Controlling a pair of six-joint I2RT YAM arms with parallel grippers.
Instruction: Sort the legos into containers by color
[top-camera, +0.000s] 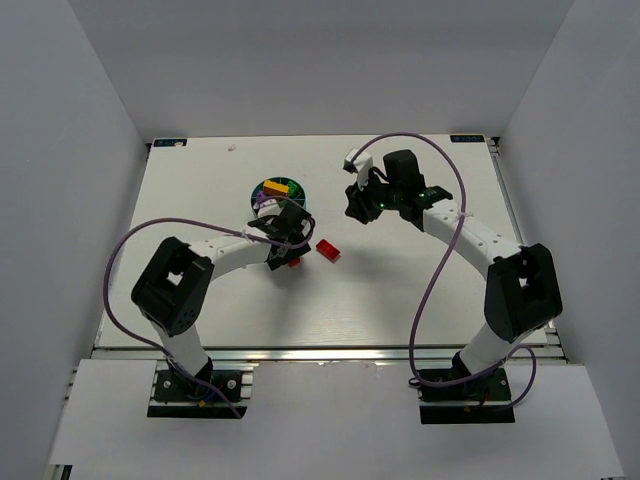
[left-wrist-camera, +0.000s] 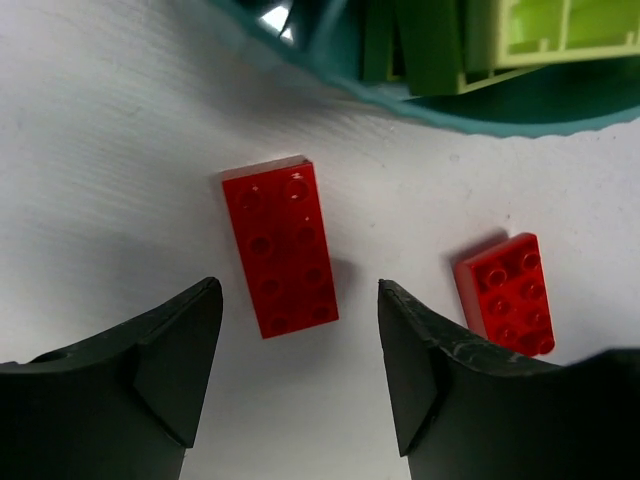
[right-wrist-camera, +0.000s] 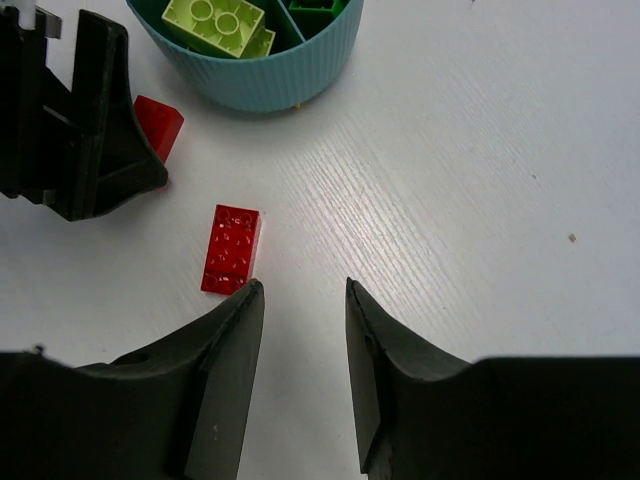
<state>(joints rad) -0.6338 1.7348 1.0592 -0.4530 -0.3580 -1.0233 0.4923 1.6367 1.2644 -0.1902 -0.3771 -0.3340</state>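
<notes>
The round teal bowl (top-camera: 262, 190) holds sorted legos; lime green bricks (left-wrist-camera: 520, 30) lie in one compartment. Two red bricks lie on the table beside it. In the left wrist view a long red brick (left-wrist-camera: 280, 248) lies flat just ahead of my open left gripper (left-wrist-camera: 300, 300), and a second red brick (left-wrist-camera: 508, 293) sits to its right, partly behind one finger. From above, one red brick (top-camera: 327, 250) lies free and another (top-camera: 293, 263) peeks out under my left gripper (top-camera: 290, 245). My right gripper (top-camera: 358, 205) is open and empty, off to the right of the bowl.
The right wrist view shows the bowl's ribbed wall (right-wrist-camera: 270, 85), a lime brick (right-wrist-camera: 215, 22) inside, the left gripper's black fingers (right-wrist-camera: 100, 120) close to a red brick (right-wrist-camera: 158, 125), and a flat red brick (right-wrist-camera: 231, 249) near my right gripper (right-wrist-camera: 300, 290). White walls enclose the table.
</notes>
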